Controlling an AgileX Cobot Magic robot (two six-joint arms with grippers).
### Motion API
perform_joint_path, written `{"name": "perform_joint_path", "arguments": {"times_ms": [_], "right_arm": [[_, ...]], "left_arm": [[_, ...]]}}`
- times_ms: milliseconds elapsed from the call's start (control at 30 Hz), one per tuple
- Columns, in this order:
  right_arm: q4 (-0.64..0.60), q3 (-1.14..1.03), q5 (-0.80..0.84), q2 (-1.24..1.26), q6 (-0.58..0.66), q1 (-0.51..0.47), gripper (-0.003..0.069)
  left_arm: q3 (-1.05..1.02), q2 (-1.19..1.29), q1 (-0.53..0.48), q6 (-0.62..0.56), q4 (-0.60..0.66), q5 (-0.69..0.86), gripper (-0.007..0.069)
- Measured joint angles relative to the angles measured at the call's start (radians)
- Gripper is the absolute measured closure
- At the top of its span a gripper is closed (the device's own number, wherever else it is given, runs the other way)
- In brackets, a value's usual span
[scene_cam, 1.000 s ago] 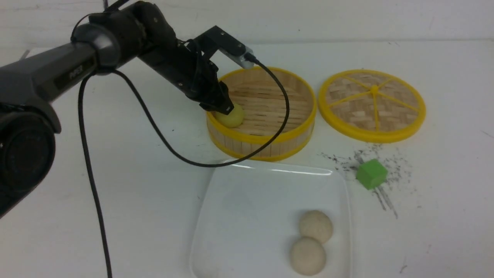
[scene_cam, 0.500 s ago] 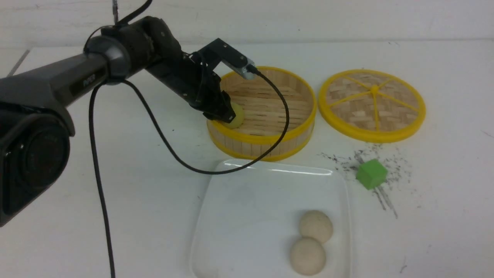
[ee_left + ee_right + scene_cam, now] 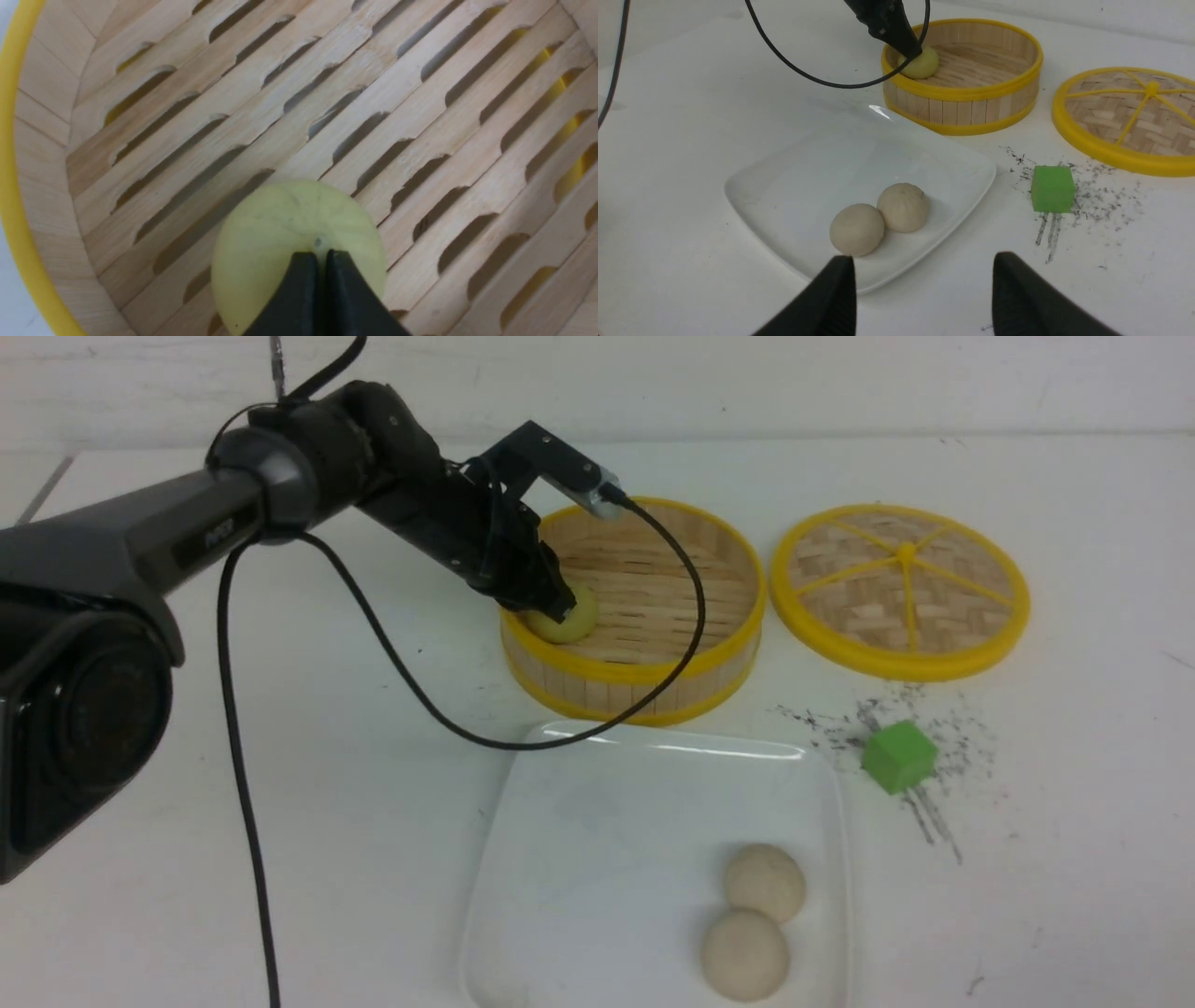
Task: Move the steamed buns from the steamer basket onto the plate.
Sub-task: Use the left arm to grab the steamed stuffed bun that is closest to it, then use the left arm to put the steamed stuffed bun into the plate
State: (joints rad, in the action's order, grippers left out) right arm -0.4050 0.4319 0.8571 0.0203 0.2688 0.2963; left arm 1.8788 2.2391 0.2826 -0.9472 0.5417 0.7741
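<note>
The left arm (image 3: 177, 527) stretches forward and across toward the right, its wrist bent steeply down. The left gripper (image 3: 556, 607) points downward, its two black fingers (image 3: 299, 289) pressed together with barely a slit between them. The right gripper (image 3: 924, 259) holds back on the near side, prongs spread wide apart.

I see the white table (image 3: 1074, 859) carrying the steamer basket (image 3: 644, 686), a woven lid (image 3: 868, 607) beside it, the plate (image 3: 597, 821), and a green cube (image 3: 898, 757) among dark scuff marks (image 3: 934, 821).
</note>
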Motion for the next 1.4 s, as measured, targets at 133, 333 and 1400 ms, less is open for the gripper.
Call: {"name": "perform_joint_path", "arguments": {"times_ms": [133,333,1400], "right_arm": [[0.001,0.000,0.000,0.000,0.000,0.000,0.0273],[0.001,0.000,0.000,0.000,0.000,0.000,0.0274],[0.004,0.000,0.000,0.000,0.000,0.000,0.0274]], "left_arm": [[0.018,-0.041,0.001,0.015,-0.001,0.033,0.0610],[0.048,-0.219,0.001,0.077,-0.031,0.067,0.0609],[-0.654,-0.719,0.298,0.531,-0.160,0.248,0.0612]]}}
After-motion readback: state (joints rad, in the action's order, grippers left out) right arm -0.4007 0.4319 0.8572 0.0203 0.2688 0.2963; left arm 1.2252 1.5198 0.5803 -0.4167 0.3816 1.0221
